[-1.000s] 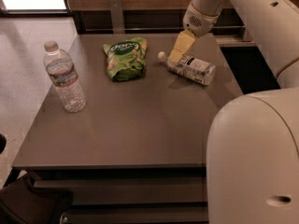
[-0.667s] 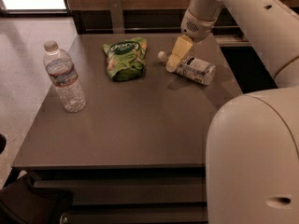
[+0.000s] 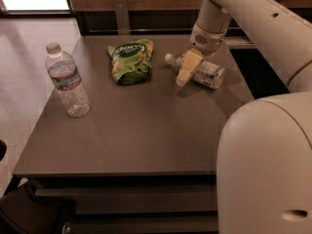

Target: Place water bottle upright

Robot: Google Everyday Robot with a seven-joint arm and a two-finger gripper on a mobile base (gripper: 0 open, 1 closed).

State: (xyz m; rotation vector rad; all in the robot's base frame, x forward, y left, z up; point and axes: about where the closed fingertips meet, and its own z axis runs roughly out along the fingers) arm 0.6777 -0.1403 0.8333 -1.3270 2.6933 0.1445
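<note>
The table (image 3: pixel 146 140) fills the middle of the frame, and the arm (image 3: pixel 253 13) comes down from the upper right. A tall bottle (image 3: pixel 68 82) stands at left, with a green bag (image 3: pixel 129 60) upper centre. The water bottle (image 3: pixel 209 74) lies on its side, upper right. The gripper (image 3: pixel 184 74) is over its neck; whether it grips cannot be told.

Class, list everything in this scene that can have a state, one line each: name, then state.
water bottle: lying on its side on the table, white cap on, cap towards the green snack bag.
taller ribbed bottle: standing upright near the table's left edge, cap on.
green snack bag: lying flat, printed face up.
gripper: lowered at the water bottle's neck end, overlapping it in this view.
</note>
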